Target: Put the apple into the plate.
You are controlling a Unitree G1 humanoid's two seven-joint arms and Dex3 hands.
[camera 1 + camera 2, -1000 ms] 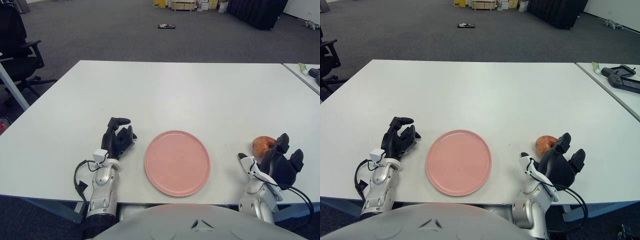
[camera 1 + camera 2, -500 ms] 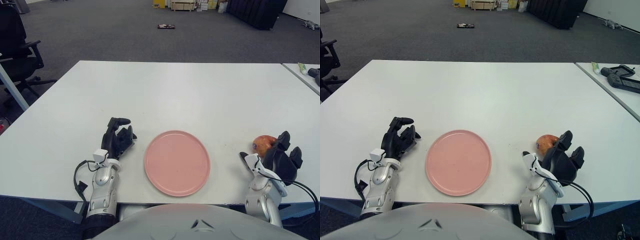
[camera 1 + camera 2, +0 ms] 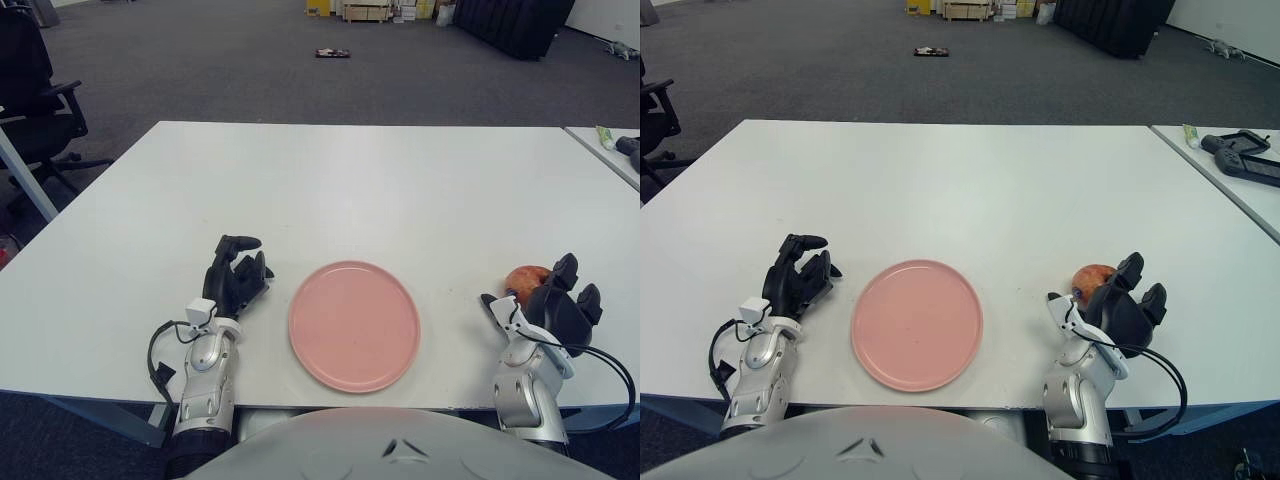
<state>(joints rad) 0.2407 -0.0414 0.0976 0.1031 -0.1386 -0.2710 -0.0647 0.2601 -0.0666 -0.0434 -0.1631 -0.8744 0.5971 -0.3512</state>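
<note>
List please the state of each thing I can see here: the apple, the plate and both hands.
apple: on the table, not in the plate, right hand just in front of it.
plate: empty, flat on the table.
right hand: open, fingers around the apple's near side, no grasp yet.
left hand: idle, left of the plate, holds nothing.

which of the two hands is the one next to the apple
The right hand, at the table's near right edge, with the apple just beyond its fingers. The left hand shows left of the pink plate, far from the apple.
</note>
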